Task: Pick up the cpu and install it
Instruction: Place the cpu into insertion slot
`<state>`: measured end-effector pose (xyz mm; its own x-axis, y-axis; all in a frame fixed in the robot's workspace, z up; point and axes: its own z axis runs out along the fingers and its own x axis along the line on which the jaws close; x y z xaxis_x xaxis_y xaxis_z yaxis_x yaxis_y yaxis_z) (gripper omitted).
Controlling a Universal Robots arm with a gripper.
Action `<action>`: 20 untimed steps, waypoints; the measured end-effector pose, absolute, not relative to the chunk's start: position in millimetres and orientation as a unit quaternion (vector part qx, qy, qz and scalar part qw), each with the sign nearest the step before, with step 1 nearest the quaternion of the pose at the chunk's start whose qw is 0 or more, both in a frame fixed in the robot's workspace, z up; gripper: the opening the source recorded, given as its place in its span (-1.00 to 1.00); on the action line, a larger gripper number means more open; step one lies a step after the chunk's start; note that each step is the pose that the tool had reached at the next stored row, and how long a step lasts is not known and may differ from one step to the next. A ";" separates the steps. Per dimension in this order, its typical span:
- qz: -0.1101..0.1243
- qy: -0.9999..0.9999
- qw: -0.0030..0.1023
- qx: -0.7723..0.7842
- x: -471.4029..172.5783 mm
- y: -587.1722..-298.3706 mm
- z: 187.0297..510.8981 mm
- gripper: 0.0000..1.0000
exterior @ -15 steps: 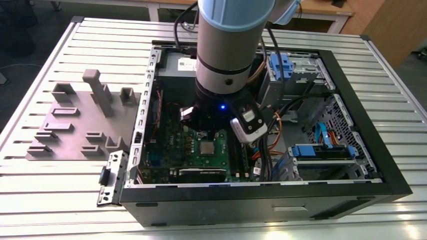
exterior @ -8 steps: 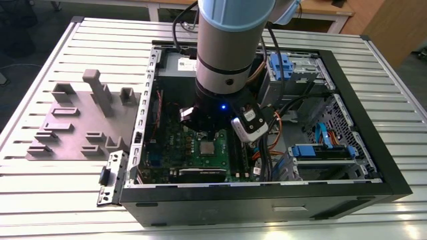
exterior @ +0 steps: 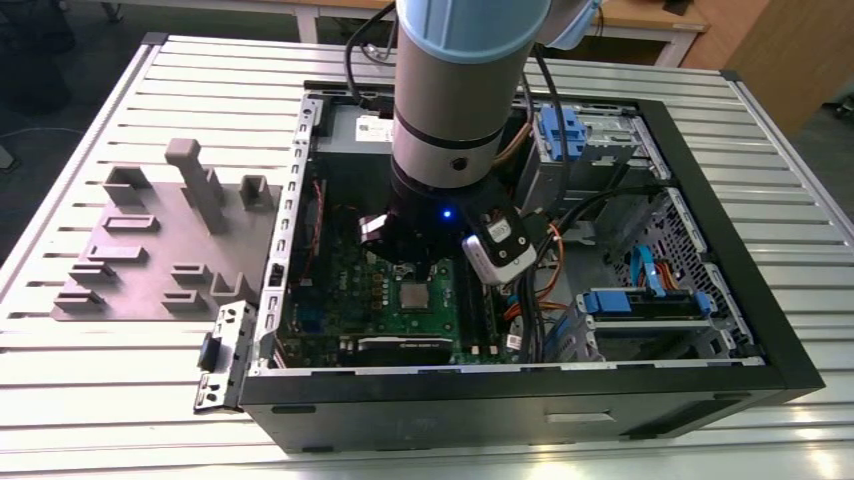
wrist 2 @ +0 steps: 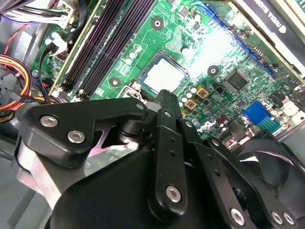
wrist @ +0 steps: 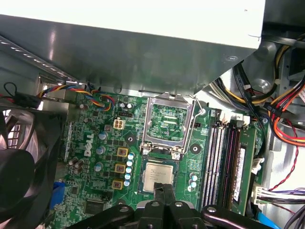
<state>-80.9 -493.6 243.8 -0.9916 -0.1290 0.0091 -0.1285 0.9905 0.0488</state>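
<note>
The cpu [wrist: 159, 175] lies flat in its socket on the green motherboard [wrist: 95, 143], silver top up. It also shows as a pale square in the second wrist view [wrist 2: 164, 76] and as a small grey square below the arm in the exterior view [exterior: 416, 295]. The silver socket frame [wrist: 169, 123] stands hinged open just beyond it. My gripper [wrist: 164, 188] hangs right above the near edge of the cpu, its black fingers [wrist 2: 165, 98] pressed together with nothing between them. I cannot tell whether the tips touch the chip.
The arm reaches down into an open black computer case [exterior: 694, 150] on a slatted table. A black fan [wrist: 21, 162], dark memory slots [wrist: 224, 157], bundled cables [wrist: 286, 109] and a metal drive cage [wrist: 143, 52] crowd the socket. A grey fixture plate [exterior: 147, 250] sits at the exterior view's left.
</note>
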 end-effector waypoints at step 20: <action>-0.024 -0.996 0.007 0.083 -80.9 -493.6 243.8 -0.79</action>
<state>-80.9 -493.6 243.8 -0.9860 -0.1662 0.0091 -0.1656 0.9850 0.0488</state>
